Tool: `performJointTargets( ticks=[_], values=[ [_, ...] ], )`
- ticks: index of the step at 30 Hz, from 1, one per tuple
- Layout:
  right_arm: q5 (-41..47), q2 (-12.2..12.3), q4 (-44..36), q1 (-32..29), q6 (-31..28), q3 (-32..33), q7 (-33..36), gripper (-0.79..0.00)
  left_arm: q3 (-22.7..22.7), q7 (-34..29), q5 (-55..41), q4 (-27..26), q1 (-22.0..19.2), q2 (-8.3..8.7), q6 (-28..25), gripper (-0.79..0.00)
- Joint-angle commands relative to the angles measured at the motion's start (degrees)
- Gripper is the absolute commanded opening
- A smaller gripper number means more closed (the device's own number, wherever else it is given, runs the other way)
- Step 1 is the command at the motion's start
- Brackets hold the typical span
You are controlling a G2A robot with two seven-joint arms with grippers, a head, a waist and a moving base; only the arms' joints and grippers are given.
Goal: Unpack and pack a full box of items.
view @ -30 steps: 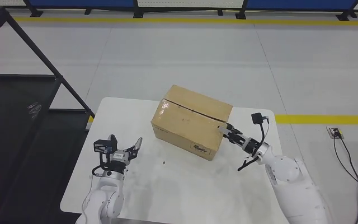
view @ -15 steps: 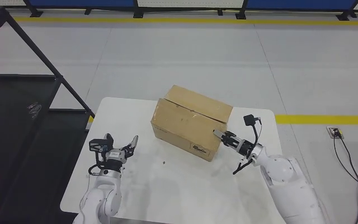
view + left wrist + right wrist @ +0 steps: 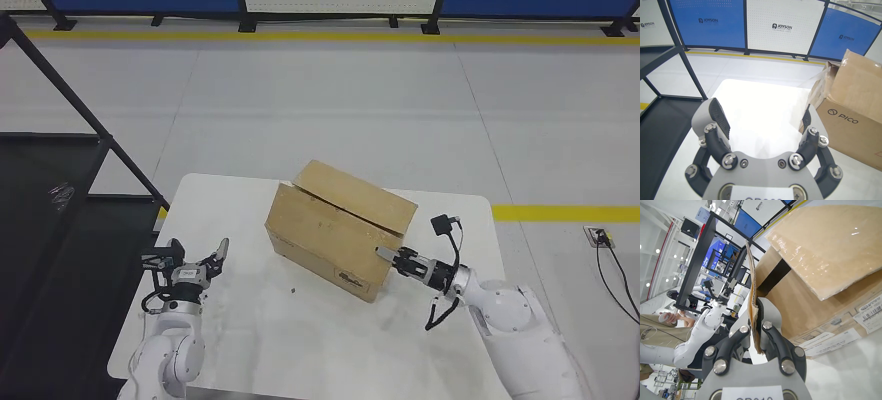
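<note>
— Where is there free room?
— Over the bare table (image 3: 270, 330) in front of the box (image 3: 340, 225), and in the stretch between the box and the left end effector (image 3: 212, 255), whose fingers stand wide apart with nothing between them.
— What blocks the way?
— The box fills the table's middle and far part. A black rack (image 3: 60, 200) stands just beside the table's left edge. On the right, the right end effector (image 3: 382, 253) is clamped on a flap (image 3: 751, 275) at the box's right end.
</note>
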Motion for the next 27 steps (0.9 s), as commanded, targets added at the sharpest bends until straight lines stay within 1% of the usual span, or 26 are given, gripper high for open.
performJointTargets(
  ticks=[1, 10, 20, 26, 27],
  values=[
    [1.0, 0.2, -0.2, -0.3, -0.9, 0.0, 1.1, -0.785, -0.2, -0.1, 0.1, 0.2, -0.2, 0.02, 0.1, 0.000],
    [4.9, 0.9, -0.2, -0.9, -5.0, -1.0, 5.5, -0.785, -1.0, -0.5, 0.4, 0.6, -0.4, 0.07, 0.7, 0.000],
    [11.7, 1.6, 1.4, -0.4, -10.5, -2.8, 11.8, -0.785, -0.8, -0.6, 0.8, 0.6, 0.2, 0.01, 0.9, 0.000],
    [12.5, 2.0, 2.1, 0.2, -11.1, -3.6, 12.4, -0.785, -0.5, -1.5, 1.4, 0.8, 0.4, 0.01, 0.3, 0.000],
    [12.3, 2.0, 2.2, 0.3, -11.1, -3.7, 12.1, -0.656, -0.4, -1.7, 1.6, 0.8, 0.4, 0.02, 0.1, 0.000]
  ],
)
